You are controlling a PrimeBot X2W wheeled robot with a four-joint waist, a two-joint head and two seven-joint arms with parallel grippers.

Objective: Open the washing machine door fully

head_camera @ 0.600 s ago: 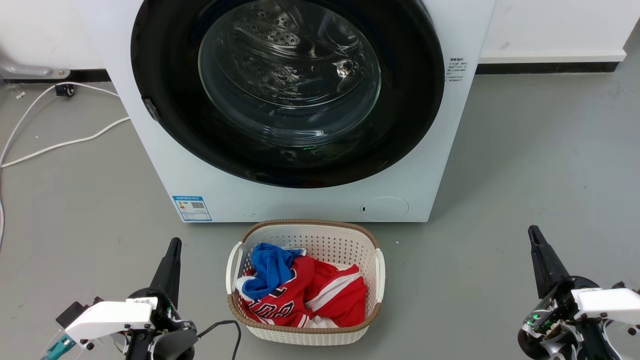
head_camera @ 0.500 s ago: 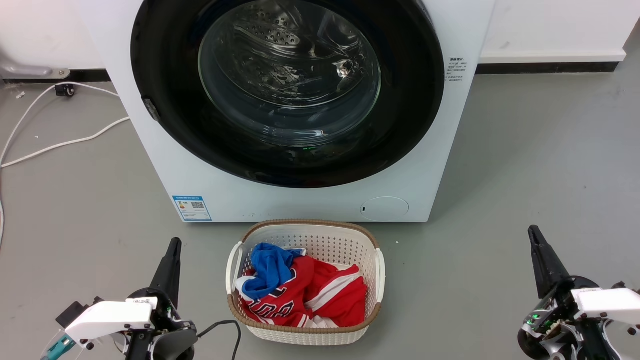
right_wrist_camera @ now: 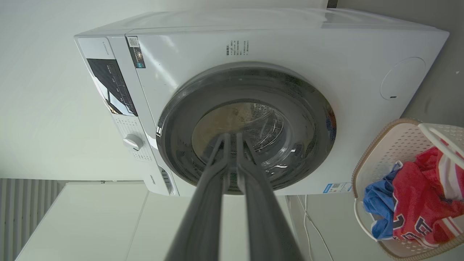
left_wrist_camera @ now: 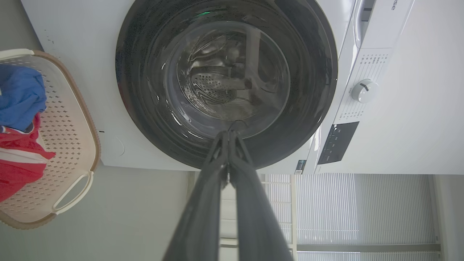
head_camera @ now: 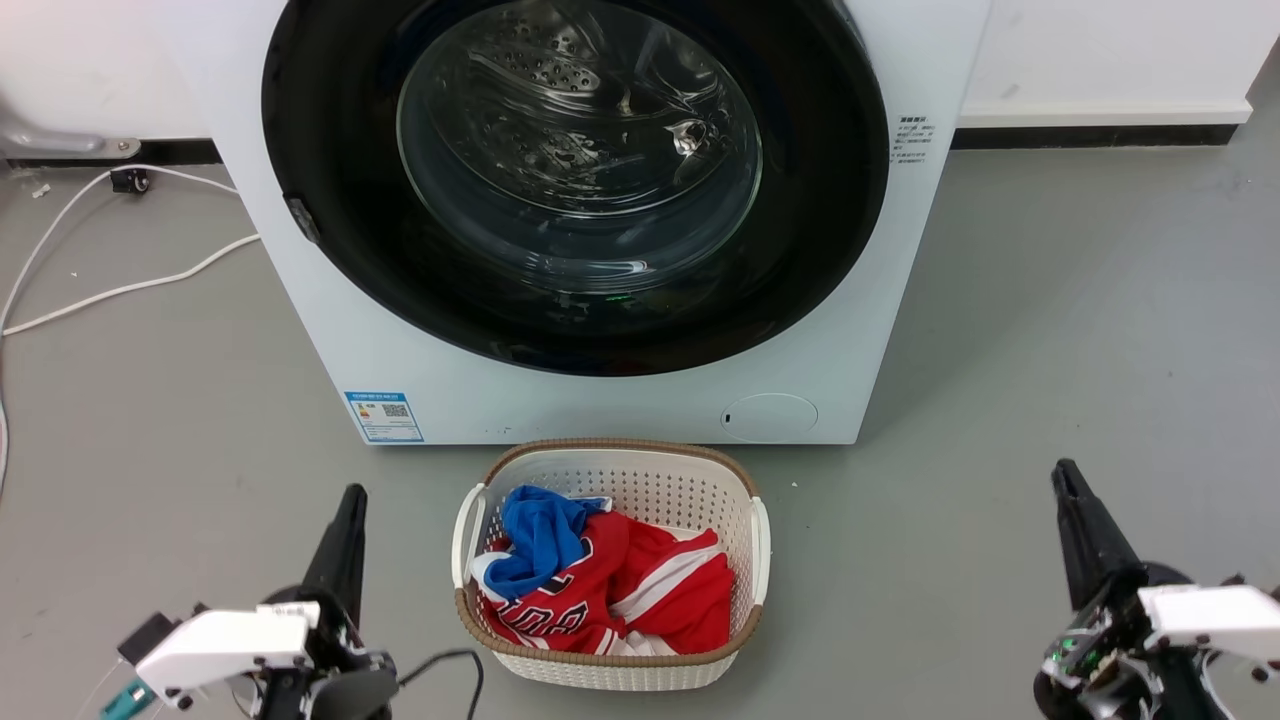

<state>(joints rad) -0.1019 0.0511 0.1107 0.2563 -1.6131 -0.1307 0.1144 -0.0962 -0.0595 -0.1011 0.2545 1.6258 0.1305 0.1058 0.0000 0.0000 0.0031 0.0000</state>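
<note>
At 7 o'clock in the head view the left gripper (head_camera: pixel 351 493) points up, fingers pressed together. At 5 o'clock the right gripper (head_camera: pixel 1064 472) has its fingers all but touching. Between them, at 6 o'clock, a basket (head_camera: pixel 612 452) holds red and blue clothes (head_camera: pixel 600 575). Beyond it, at 12 o'clock, the washing machine door (head_camera: pixel 820 210) lies flush against the white washer (head_camera: pixel 560 405).

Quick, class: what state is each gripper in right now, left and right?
Left gripper: closed, holding nothing.
Right gripper: closed, holding nothing.

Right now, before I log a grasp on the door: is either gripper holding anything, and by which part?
Nothing is held. The left gripper and right gripper are both empty, short of the washing machine door.
</note>
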